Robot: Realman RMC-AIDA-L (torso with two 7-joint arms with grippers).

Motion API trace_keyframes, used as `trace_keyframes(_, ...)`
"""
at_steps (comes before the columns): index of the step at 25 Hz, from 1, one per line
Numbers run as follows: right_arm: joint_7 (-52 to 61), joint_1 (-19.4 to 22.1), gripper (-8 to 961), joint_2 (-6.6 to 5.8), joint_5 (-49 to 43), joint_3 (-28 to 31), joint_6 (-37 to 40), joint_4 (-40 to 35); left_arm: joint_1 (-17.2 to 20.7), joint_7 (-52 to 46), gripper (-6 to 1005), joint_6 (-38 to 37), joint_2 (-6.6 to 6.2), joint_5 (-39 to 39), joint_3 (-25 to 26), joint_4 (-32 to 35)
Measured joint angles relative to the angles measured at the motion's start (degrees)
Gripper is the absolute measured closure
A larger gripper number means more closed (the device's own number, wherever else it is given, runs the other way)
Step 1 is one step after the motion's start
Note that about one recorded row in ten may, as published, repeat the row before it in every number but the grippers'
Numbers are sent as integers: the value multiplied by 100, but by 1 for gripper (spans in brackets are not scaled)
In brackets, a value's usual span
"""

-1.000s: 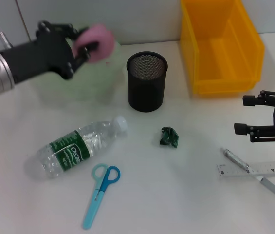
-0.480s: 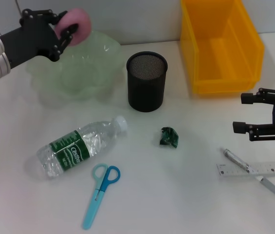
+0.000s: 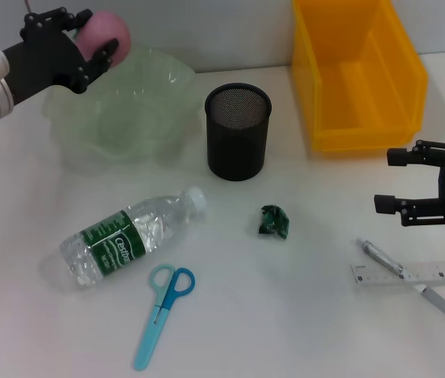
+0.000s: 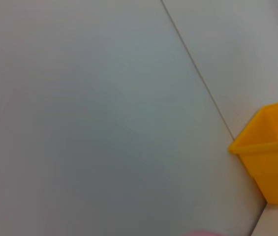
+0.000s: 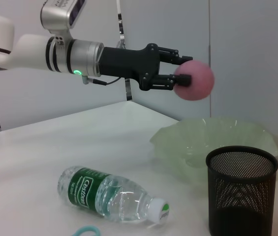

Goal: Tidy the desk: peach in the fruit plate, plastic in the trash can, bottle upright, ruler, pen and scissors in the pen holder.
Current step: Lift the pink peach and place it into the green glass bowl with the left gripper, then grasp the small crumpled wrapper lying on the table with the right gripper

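White desk, grey wall behind: the left gripper (image 3: 88, 47) grips the pink peach (image 3: 105, 33) above the far-left rim of the pale green glass fruit plate (image 3: 139, 134); best centre it, lower, then release. The right gripper (image 3: 402, 189) hangs open near the pen (image 3: 411, 279), open desk around it.

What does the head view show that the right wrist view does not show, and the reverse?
Only the head view shows the green plastic wad, pen, ruler, yellow bin and the open right gripper. Only the right wrist view shows the peach's height above the fruit plate. Both show the left gripper holding the peach, the lying bottle and the pen holder.
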State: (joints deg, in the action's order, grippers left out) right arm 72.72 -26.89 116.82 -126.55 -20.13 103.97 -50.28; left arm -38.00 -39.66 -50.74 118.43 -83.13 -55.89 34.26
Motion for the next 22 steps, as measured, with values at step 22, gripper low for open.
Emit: trace_keyframes(22,2081,-144,124,-13,-1,-77,26,-1279,1669,-1236,206,-1769,27,28,-1131,1550)
